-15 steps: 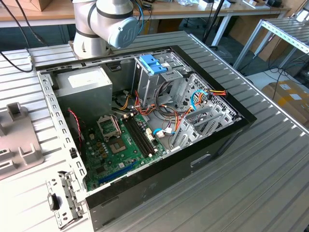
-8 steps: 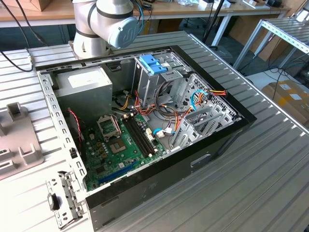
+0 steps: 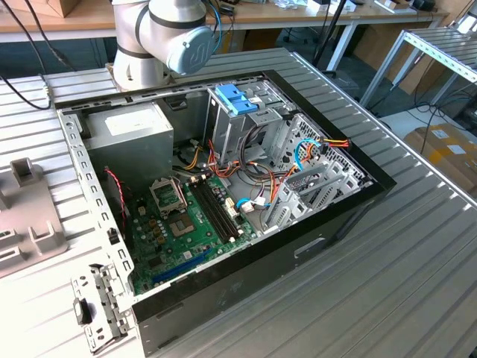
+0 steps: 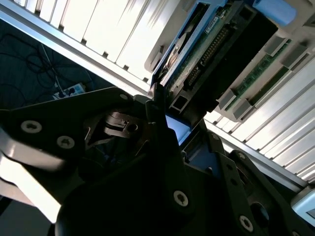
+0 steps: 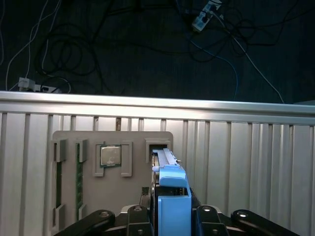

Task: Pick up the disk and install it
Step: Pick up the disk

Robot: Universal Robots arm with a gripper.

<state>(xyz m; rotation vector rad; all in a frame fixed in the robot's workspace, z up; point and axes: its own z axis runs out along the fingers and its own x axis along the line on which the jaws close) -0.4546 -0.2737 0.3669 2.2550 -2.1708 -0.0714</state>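
The disk (image 5: 172, 199), a dark drive in a bright blue carrier, is held in the air above a grey holder plate (image 5: 113, 196). My gripper (image 5: 173, 219) straddles it, and its black fingers (image 5: 140, 216) lie tight against both sides of the blue frame. In the second wrist view the disk (image 4: 206, 54) shows its green board and connector edge, with the gripper (image 4: 179, 130) around a pale blue part of the carrier. In the exterior view the open computer case (image 3: 223, 186) lies on the table, and the arm's base (image 3: 160, 37) stands behind it.
The holder plate carries a processor chip (image 5: 110, 156) and memory sticks (image 5: 78, 187). It rests on a slatted aluminium table (image 5: 246, 167) near the table edge (image 5: 157, 104), with cables on the dark floor beyond. Inside the case sit a pale blue bracket (image 3: 235, 99) and a grey power supply (image 3: 130, 130).
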